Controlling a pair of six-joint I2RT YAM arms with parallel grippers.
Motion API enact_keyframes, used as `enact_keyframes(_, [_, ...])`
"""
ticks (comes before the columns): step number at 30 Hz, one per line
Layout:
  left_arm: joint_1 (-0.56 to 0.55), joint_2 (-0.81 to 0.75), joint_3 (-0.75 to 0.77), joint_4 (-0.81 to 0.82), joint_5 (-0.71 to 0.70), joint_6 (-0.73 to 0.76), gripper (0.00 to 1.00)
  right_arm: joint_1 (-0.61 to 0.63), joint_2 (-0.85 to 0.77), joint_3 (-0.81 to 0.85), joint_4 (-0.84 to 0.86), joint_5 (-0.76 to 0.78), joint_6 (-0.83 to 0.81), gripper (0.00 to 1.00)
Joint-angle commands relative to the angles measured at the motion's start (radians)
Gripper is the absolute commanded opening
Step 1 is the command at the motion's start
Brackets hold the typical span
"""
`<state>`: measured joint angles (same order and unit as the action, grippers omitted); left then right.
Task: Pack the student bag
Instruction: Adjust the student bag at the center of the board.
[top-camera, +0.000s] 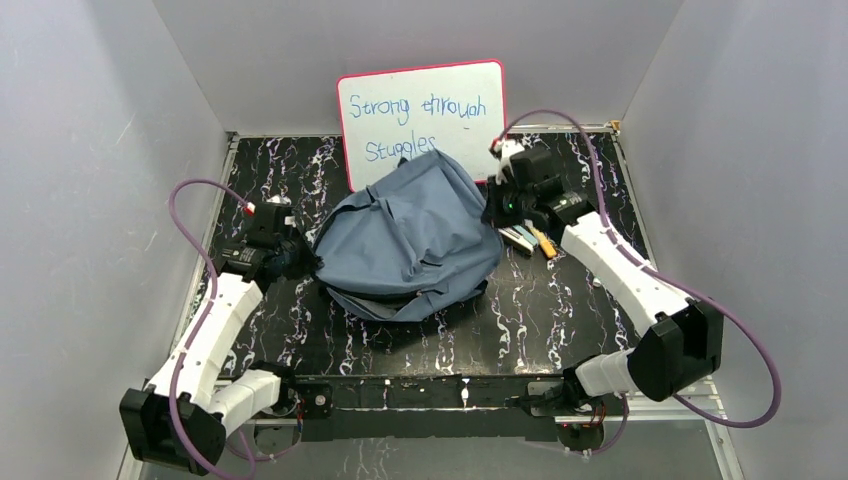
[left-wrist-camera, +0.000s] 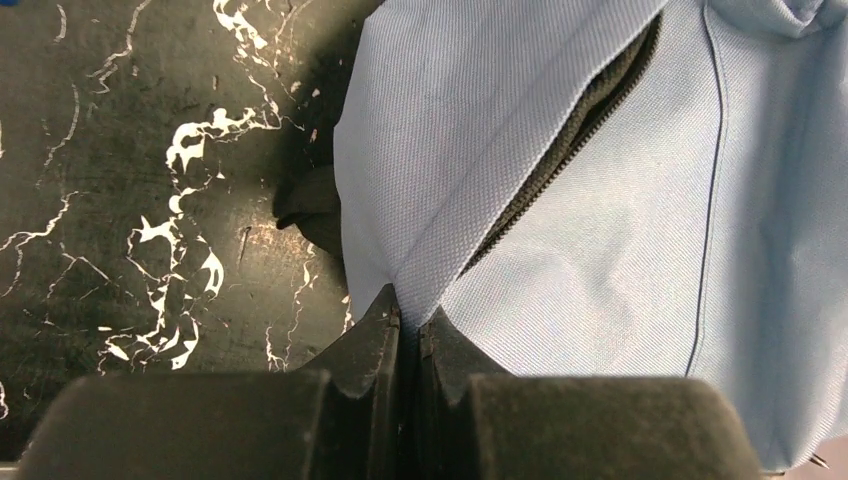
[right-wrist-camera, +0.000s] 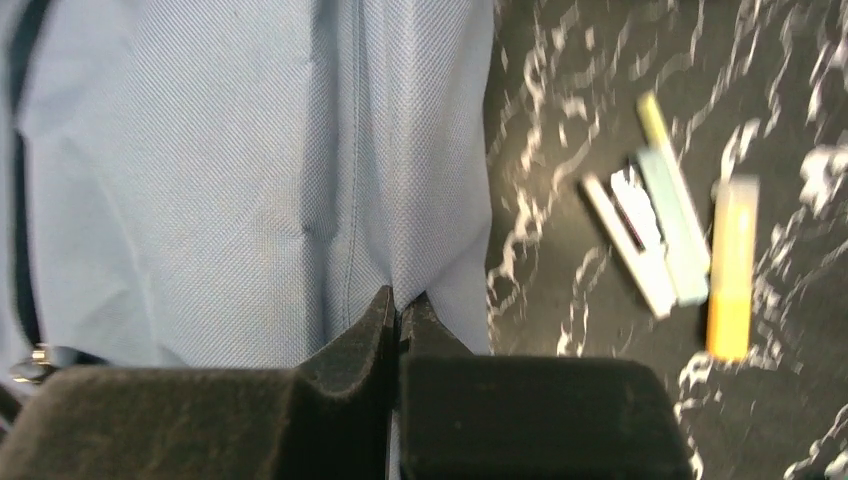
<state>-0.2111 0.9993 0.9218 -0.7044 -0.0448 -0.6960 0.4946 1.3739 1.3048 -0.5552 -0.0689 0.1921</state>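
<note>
The student bag (top-camera: 410, 240), a floppy grey-blue backpack, lies crumpled in the middle of the black marbled table. My left gripper (top-camera: 303, 258) is at the bag's left edge, shut on a pinch of its fabric (left-wrist-camera: 410, 315) beside a dark zipper line (left-wrist-camera: 560, 140). At the bag's upper right edge my right gripper (top-camera: 497, 205) is shut on a fold of the fabric (right-wrist-camera: 400, 300). The bag (right-wrist-camera: 250, 170) fills the left half of the right wrist view.
A pink-framed whiteboard (top-camera: 422, 115) with blue writing leans against the back wall behind the bag. Several small stationery items (top-camera: 530, 240) lie right of the bag, among them a yellow marker (right-wrist-camera: 732, 265) and pale flat pieces (right-wrist-camera: 650, 230). Grey walls enclose the table.
</note>
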Motion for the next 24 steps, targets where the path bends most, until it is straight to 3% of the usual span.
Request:
enact_keyframes(1, [0.007,0.026,-0.047,0.037,-0.029,0.054,0.03,-0.046,-0.063,-0.172,0.151,0.123,0.012,0.01])
enact_keyframes(4, [0.007,0.076,-0.079,0.039,-0.023,0.059,0.21,-0.072,-0.059,-0.251,0.181,0.111,0.024,0.11])
enact_keyframes(8, [0.007,0.056,-0.078,0.015,-0.044,0.059,0.54,-0.076,-0.085,-0.259,0.156,0.113,0.022,0.43])
enact_keyframes(10, [0.007,0.019,-0.054,-0.013,-0.067,0.068,0.65,-0.076,-0.123,-0.249,0.137,0.124,0.019,0.56])
enact_keyframes(14, [0.007,-0.059,0.037,-0.087,-0.088,0.104,0.69,-0.076,-0.189,-0.207,0.053,0.082,0.02,0.7])
enact_keyframes(20, [-0.005,-0.154,0.082,-0.107,0.142,0.038,0.7,-0.076,-0.273,-0.203,-0.013,-0.111,0.077,0.72])
enact_keyframes(24, [-0.073,-0.206,0.054,-0.098,0.186,-0.088,0.68,-0.076,-0.303,-0.261,0.009,-0.201,0.123,0.73])
